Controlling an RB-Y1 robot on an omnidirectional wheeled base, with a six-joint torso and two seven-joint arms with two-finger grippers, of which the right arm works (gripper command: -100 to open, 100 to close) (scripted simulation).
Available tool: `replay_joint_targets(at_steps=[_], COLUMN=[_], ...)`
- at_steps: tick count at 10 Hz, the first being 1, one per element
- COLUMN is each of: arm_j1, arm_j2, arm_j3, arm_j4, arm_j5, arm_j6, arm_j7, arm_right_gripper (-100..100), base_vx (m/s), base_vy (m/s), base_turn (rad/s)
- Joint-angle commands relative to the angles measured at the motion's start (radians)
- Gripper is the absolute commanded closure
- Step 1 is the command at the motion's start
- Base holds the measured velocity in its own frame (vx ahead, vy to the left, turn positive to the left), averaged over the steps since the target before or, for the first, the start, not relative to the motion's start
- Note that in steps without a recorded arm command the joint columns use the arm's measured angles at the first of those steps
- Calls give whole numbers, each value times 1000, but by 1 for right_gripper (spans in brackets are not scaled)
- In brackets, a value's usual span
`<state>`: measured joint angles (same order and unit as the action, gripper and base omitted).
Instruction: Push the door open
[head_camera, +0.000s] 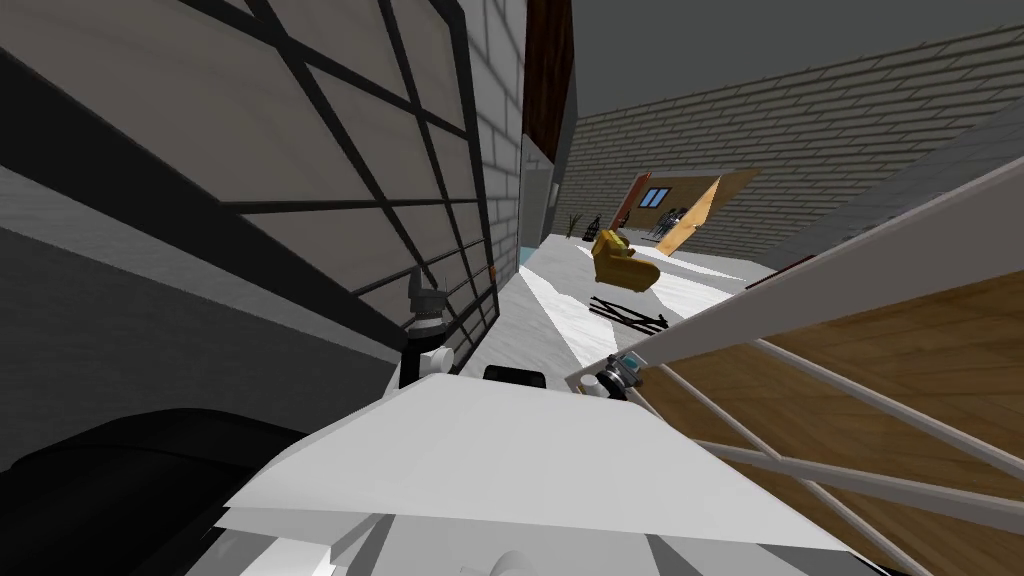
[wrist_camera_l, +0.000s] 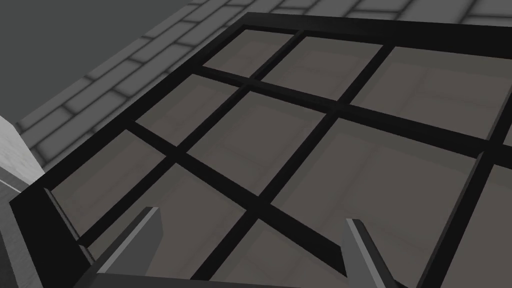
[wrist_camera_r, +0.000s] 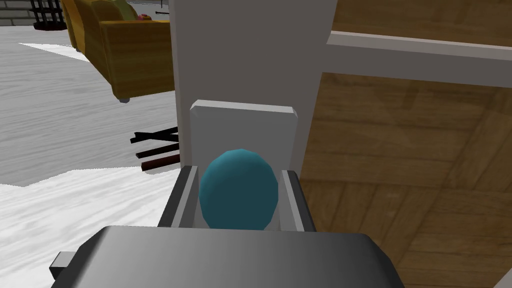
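The step in hand looks like the push itself, with the hold on the handle already made. The right gripper (wrist_camera_r: 239, 172) has its fingers (wrist_camera_r: 182, 197) closed against both sides of a round teal knob (wrist_camera_r: 239, 195). The knob sits on a pale plate (wrist_camera_r: 243, 125) fixed to the white stile of the door (wrist_camera_r: 250, 60). In the head view this door fills the right half of the frame, with its white bars crossing panes that show wood planking. Its free edge slants from the lower centre up to the right edge. It seems to stand partly swung, since open room shows past that edge. The next move probably calls for a steady drive forward through the knob, following the leaf's arc so the fingers do not slide off the round surface. The left gripper (wrist_camera_l: 251, 216) has its fingers (wrist_camera_l: 140, 232) spread wide and holds nothing. It faces a black-barred panel (wrist_camera_l: 220, 186), which takes up the upper left of the head view and stands close beside the robot, so there is little slack on that side. Ahead, a pale floor (head_camera: 540, 320) runs through the centre of the frame. Some dark sticks (head_camera: 628, 313) lie on it near the door's edge, and they may be in the way of the swing. A yellow armchair (head_camera: 622, 262) stands further off, in front of a grey brick wall (head_camera: 800, 130).
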<state>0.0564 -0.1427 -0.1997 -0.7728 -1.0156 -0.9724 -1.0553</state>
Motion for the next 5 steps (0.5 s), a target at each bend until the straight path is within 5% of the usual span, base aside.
replay_joint_targets(at_steps=[1, 5], arm_j1=[0, -1], arm_j2=[-10, -19], arm_j3=[-23, -42], arm_j4=[4, 24], arm_j5=[-17, -35], arm_j6=[-8, -16], arm_j7=[4, -3], arm_right_gripper=[100, 100], base_vx=[195, 175], base_vy=[-99, -79], base_turn=[-55, -45])
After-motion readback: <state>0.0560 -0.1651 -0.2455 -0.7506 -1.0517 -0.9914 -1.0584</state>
